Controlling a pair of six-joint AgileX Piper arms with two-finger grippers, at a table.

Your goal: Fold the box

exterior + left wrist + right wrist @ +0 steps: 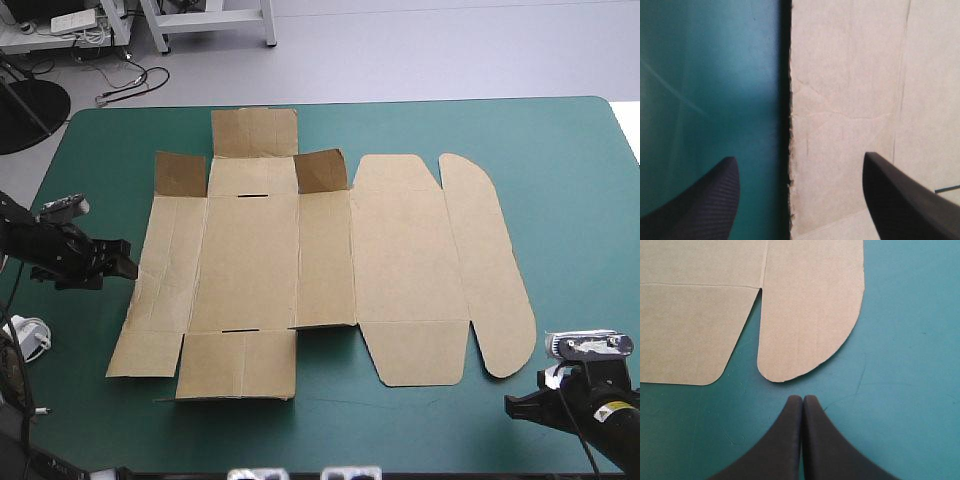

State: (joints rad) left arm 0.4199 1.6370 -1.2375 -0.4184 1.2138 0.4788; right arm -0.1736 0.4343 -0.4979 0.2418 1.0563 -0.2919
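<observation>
Since the box (pixel 300 265) lies flat and unfolded on the teal-green cover (pixel 570 180), folding looks not yet begun, and the arms sit at its two ends. The left gripper (pixel 799 159) stands wide open and empty, one finger over the box's left edge panel and the other outside it, likely to catch that edge. The right gripper (pixel 802 399), pinched together on nothing, points at the box's rounded near-right corner, held above and clear of it.
</observation>
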